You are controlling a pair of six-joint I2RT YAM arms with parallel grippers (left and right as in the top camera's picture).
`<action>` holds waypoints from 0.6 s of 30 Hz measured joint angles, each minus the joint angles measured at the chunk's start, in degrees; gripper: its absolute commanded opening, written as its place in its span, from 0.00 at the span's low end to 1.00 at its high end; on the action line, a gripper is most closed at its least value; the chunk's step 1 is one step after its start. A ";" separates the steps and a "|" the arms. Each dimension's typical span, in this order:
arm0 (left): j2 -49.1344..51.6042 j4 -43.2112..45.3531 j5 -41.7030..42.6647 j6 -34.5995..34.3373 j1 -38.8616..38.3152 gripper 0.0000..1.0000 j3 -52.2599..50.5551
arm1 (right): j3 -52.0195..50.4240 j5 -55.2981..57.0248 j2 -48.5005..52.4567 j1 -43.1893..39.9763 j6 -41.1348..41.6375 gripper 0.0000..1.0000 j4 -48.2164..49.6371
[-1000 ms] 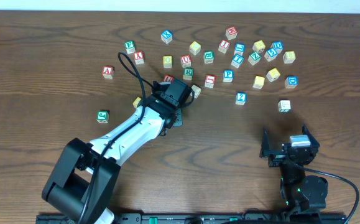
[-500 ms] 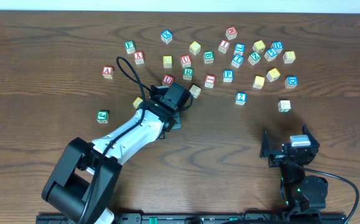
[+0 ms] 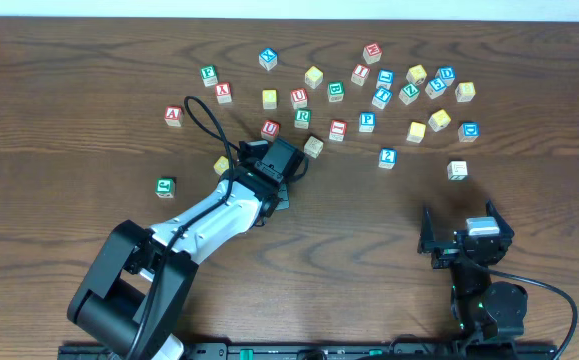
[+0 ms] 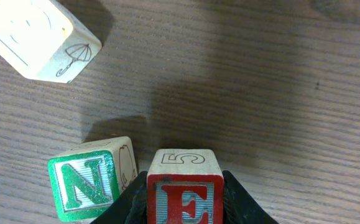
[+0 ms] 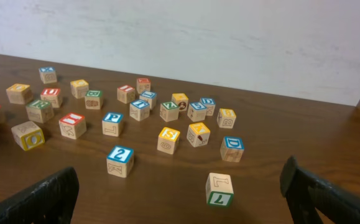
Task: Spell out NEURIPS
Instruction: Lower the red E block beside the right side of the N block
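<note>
1. Left gripper [image 4: 184, 198] clamps the red E [image 4: 184, 180], just beside the green N [image 4: 85, 186], near the table's [image 3: 369, 220] middle.
2. Right gripper [image 3: 466, 243] gapes wide at the near edge, well apart from the scattered cubes [image 3: 416, 130].

Red E cube [image 4: 184, 200], green N cube [image 4: 84, 186]

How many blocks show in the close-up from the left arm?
3: red E gripped at bottom centre, green N just left of it, pale umbrella block top left. Others lie outside this view.
</note>
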 measured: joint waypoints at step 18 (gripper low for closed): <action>0.00 0.85 -2.97 -0.26 0.00 0.08 -0.04 | 0.00 0.00 0.00 0.00 0.00 0.99 0.02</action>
